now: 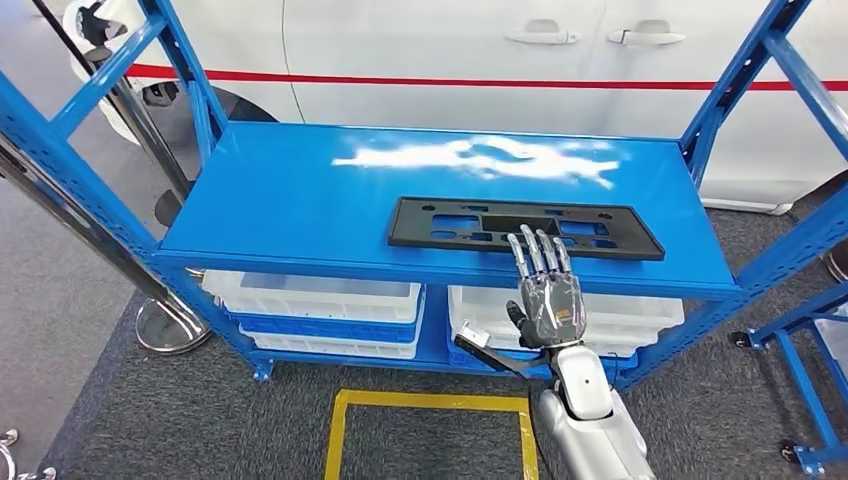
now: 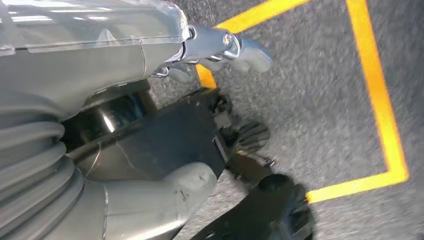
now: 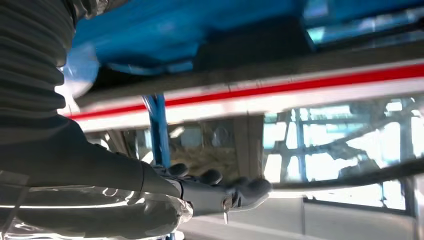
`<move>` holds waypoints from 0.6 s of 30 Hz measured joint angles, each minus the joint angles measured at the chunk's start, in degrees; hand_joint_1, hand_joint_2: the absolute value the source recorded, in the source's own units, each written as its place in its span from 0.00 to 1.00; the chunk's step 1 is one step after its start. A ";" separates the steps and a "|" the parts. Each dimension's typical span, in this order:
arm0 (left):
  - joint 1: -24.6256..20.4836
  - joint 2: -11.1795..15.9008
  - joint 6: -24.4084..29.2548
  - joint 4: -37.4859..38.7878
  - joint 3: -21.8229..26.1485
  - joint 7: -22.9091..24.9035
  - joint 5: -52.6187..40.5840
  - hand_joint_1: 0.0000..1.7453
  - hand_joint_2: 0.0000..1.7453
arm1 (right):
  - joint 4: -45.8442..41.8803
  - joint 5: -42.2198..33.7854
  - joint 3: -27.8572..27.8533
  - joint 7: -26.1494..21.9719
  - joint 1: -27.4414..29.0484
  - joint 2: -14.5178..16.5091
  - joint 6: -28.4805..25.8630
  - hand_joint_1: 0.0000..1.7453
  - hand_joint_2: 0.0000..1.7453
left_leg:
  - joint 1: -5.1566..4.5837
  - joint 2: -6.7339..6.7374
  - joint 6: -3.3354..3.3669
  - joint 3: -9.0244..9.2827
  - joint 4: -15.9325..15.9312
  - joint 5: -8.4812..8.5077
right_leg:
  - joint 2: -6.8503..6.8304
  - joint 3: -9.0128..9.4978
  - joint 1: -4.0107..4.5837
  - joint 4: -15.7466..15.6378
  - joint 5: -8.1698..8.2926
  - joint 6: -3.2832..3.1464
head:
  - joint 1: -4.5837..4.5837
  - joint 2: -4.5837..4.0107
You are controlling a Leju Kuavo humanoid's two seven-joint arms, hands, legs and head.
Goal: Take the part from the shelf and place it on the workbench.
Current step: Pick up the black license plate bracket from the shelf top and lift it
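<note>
Head view: the part (image 1: pixel 525 227) — a flat black perforated plate — lies lengthwise on the blue shelf (image 1: pixel 300 200), towards the front edge and right of centre. The right hand (image 1: pixel 545 290) is raised in front of that edge, fingers extended and apart, holding nothing; its fingertips overlap the plate's near edge in this view, but whether they touch it I cannot tell. White bins (image 1: pixel 320 300) sit on the lower tier. A white car body with a red stripe (image 1: pixel 500 83) stands behind the rack.

Left wrist view: the left hand (image 2: pixel 220 50) hangs low over grey carpet with yellow floor tape (image 2: pixel 380 110). It holds nothing; whether its fingers are spread or curled I cannot tell.

Step in hand, as judged: the reach — part not yet gripped, still on the shelf. The next move calls for getting fingers over the near edge and the thumb beneath; a thin plate lying flat leaves little to catch, so drawing it slightly past the shelf lip may help.
</note>
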 joint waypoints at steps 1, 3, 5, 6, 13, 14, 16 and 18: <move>-0.08 0.01 0.01 0.00 -0.03 -0.09 -0.05 0.00 1.00 | -0.01 -0.22 0.00 -0.25 0.02 0.04 -0.02 0.00 1.00 | -0.01 0.04 -0.31 -0.07 0.22 -0.31 | 0.07 0.00 0.07 -0.08 -0.20 -0.47 | 0.03 0.00; -0.11 0.02 0.01 0.00 -0.10 -0.26 -0.14 0.00 1.00 | -0.06 -0.51 0.00 -0.60 -0.16 0.19 -0.03 0.00 1.00 | 0.09 0.09 -0.87 -0.30 1.60 -0.91 | 0.15 0.50 -0.05 -0.20 -0.42 -1.11 | 0.03 0.00; -0.13 0.04 0.01 0.00 -0.17 -0.32 -0.23 0.00 1.00 | -0.11 -0.53 0.00 -0.83 -0.58 0.43 -0.03 0.00 1.00 | 0.35 0.09 -1.60 -2.87 6.68 -2.88 | 0.18 1.23 -0.15 -0.50 -0.73 -1.61 | 0.02 0.00; -0.13 0.04 0.02 0.00 -0.20 -0.27 -0.27 0.00 1.00 | -0.13 -0.52 0.00 -0.92 -0.72 0.55 -0.03 0.00 1.00 | 0.48 0.09 -1.92 -4.99 10.36 -4.35 | 0.18 1.46 -0.13 -0.53 -0.95 -1.80 | 0.02 0.00; -0.37 -0.09 0.72 0.00 -0.37 0.91 -0.16 0.00 1.00 | -0.17 -0.59 -0.12 -1.54 -0.97 1.28 -0.02 0.00 1.00 | 0.41 0.13 -0.85 -6.47 4.70 2.40 | 0.37 3.40 0.10 -0.61 -2.19 -1.66 | 0.03 0.00; -0.38 -0.10 0.73 0.00 -0.38 0.91 -0.16 0.00 1.00 | -0.18 -0.67 -0.24 -1.75 -1.01 1.43 -0.02 0.00 1.00 | 0.21 0.09 -0.43 -5.83 2.61 3.14 | 0.39 3.43 0.10 -0.65 -2.22 -1.42 | 0.03 0.00; -0.35 -0.13 0.73 0.00 -0.40 0.92 -0.17 0.00 1.00 | -0.19 -0.76 -0.51 -2.17 -0.99 1.66 -0.02 0.00 1.00 | -0.15 0.01 0.10 -5.67 1.40 3.24 | 0.37 3.37 0.07 -0.80 -2.16 -0.73 | 0.02 0.00; -0.30 -0.23 0.72 0.00 -0.44 0.92 -0.20 0.00 1.00 | -0.30 -0.79 -0.66 -2.38 -1.03 1.80 -0.03 0.00 1.00 | 0.23 0.01 0.53 -5.27 0.47 4.32 | 0.31 3.34 0.20 -0.60 -2.52 -0.04 | 0.05 0.00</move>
